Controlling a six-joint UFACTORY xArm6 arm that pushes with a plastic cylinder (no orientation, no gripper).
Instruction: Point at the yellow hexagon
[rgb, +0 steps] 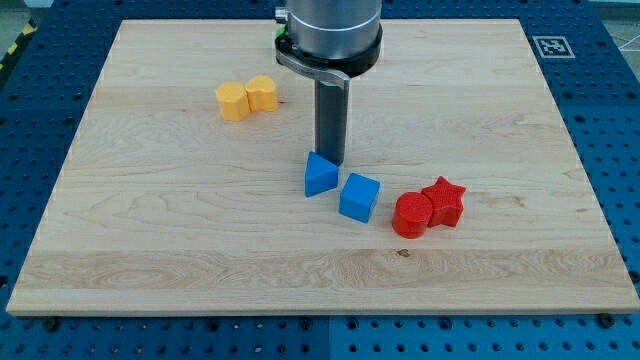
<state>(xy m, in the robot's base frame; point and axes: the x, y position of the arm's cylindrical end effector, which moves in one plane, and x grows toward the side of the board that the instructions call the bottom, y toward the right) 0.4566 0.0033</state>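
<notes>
Two yellow blocks sit touching at the view's upper left. The left one (232, 102) looks like the yellow hexagon. The right one (262, 93) is a rounder yellow block. My tip (331, 160) stands near the board's middle, just above the blue triangle (320, 174) and close to touching it. The tip is well to the right of and below the yellow pair.
A blue cube (359, 197) lies right of the blue triangle. A red cylinder-like block (411, 215) and a red star (443, 201) touch each other further right. The wooden board (150, 250) rests on a blue perforated table.
</notes>
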